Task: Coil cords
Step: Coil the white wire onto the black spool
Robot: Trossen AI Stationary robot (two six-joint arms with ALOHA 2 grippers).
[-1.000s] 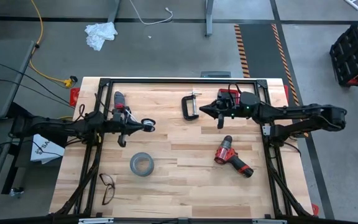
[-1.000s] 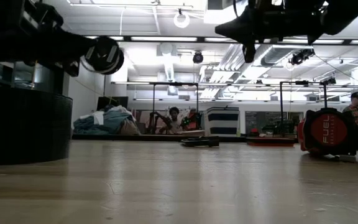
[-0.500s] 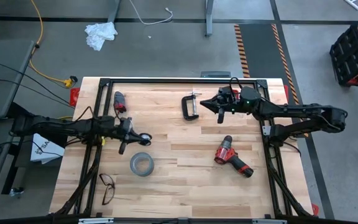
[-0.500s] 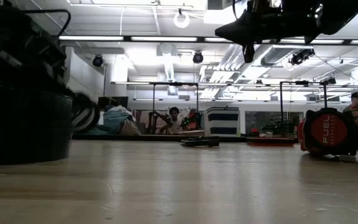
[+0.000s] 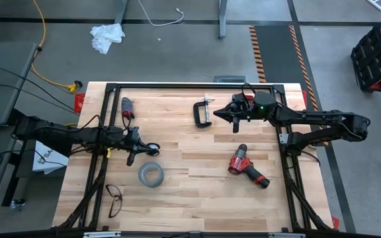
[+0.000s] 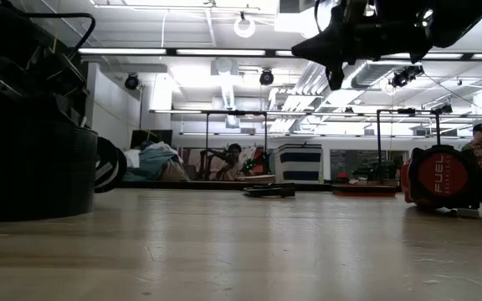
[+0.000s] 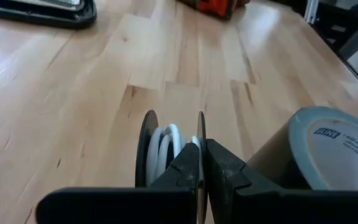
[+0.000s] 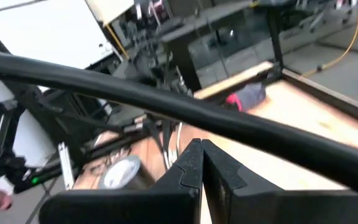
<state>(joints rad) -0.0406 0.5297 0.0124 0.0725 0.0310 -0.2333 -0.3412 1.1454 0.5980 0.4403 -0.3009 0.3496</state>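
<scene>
We find the left gripper [image 7: 201, 163] clamped on the cord spool [image 7: 166, 152] near the table's [image 5: 197, 192] left edge, far nearer than the shut, empty right gripper [image 5: 234, 121].

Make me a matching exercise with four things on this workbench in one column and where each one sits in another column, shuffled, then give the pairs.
Things:
1. black disc spool wound with white cable
2. grey roll of tape
3. red and black cordless drill
4. black C-clamp

Places:
A. lying on the wood below the right arm
B. pinched in the left gripper
C. near the table's far edge, just ahead of the right gripper
D. flat on the table beside the left gripper, near the glasses

Pairs: 1-B, 2-D, 3-A, 4-C
</scene>
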